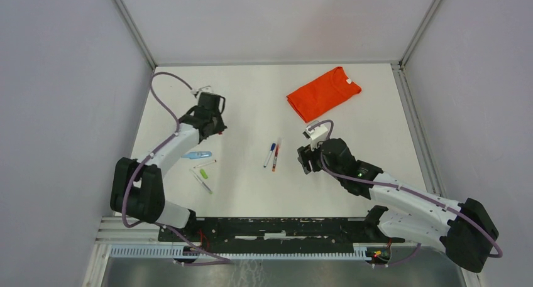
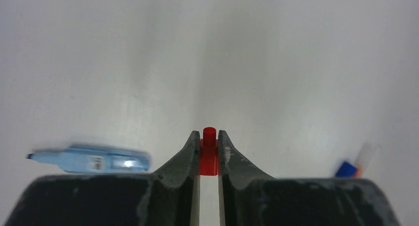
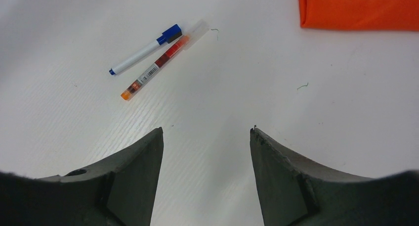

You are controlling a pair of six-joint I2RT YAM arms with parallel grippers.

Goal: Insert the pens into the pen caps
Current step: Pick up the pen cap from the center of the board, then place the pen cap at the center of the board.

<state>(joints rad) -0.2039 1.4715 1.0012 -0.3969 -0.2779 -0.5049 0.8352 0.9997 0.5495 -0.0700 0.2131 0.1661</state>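
Evidently little is done: the left tool (image 2: 209, 149) is closed tight on a red pen cap (image 2: 209, 161), no pen in it. The right tool (image 3: 205, 137) gapes wide, empty, near the blue pen (image 3: 143, 51) and red pen (image 3: 159, 68) on the surface (image 3: 276, 53).

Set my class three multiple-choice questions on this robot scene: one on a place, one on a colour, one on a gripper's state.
1. Where on the table does the orange shirt lie? A far right; B near left; C centre.
2. What colour is the cap in the left gripper? A blue; B red; C green.
3. How is the right gripper? A shut on a pen; B shut, empty; C open, empty.
Answers: 1 A, it lies toward the far right corner. 2 B, red shows between the closed fingers. 3 C, its fingers stand apart, nothing between.
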